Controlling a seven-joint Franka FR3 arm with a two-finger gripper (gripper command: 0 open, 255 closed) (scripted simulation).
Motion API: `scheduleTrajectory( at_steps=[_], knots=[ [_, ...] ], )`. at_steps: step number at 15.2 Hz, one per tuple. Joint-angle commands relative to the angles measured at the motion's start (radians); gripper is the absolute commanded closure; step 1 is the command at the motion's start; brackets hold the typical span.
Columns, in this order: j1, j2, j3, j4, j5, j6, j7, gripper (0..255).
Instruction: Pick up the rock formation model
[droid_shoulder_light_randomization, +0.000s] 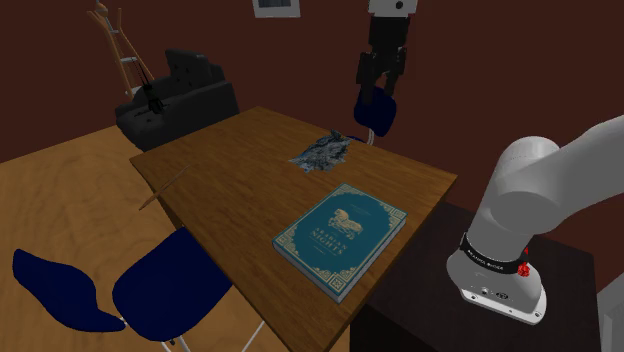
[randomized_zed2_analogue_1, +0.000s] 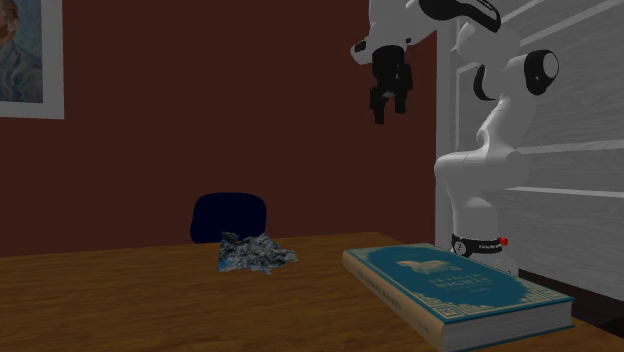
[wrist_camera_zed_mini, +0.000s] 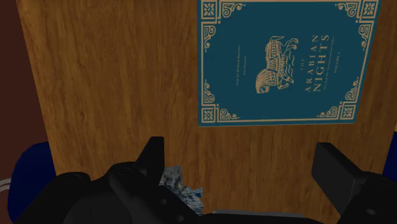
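Observation:
The rock formation model (droid_shoulder_light_randomization: 322, 152) is a small jagged blue-grey lump lying on the far part of the wooden table (droid_shoulder_light_randomization: 240, 170). In the second exterior view the rock model (randomized_zed2_analogue_1: 255, 252) rests to the left of a teal book. My black gripper (droid_shoulder_light_randomization: 378, 90) hangs high above the table's far edge, well above the model, open and holding nothing. It is also high up in the second exterior view, gripper (randomized_zed2_analogue_1: 388, 105). In the wrist view the fingers (wrist_camera_zed_mini: 153, 159) stand wide apart, and part of the rock model (wrist_camera_zed_mini: 181, 188) peeks out beside the hand's body.
A teal "Arabian Nights" book (droid_shoulder_light_randomization: 340, 237) lies flat on the table's near part, close to the stand (droid_shoulder_light_randomization: 470, 300). Blue chairs (droid_shoulder_light_randomization: 165, 290) stand at the near corner, and another chair (droid_shoulder_light_randomization: 376, 112) beyond the far edge. A black bulky object (droid_shoulder_light_randomization: 180, 95) sits at the back left.

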Motion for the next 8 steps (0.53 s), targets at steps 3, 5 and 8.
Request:
scheduleTrajectory(
  at_steps=[3, 5, 8],
  knots=[
    [-0.007, 0.019, -0.035, -0.03, -0.014, 0.06, -0.047, 0],
    [-0.014, 0.044, -0.07, -0.055, -0.027, 0.12, -0.093, 0],
    [-0.022, 0.094, -0.124, -0.08, -0.039, 0.212, -0.163, 0]
  ],
)
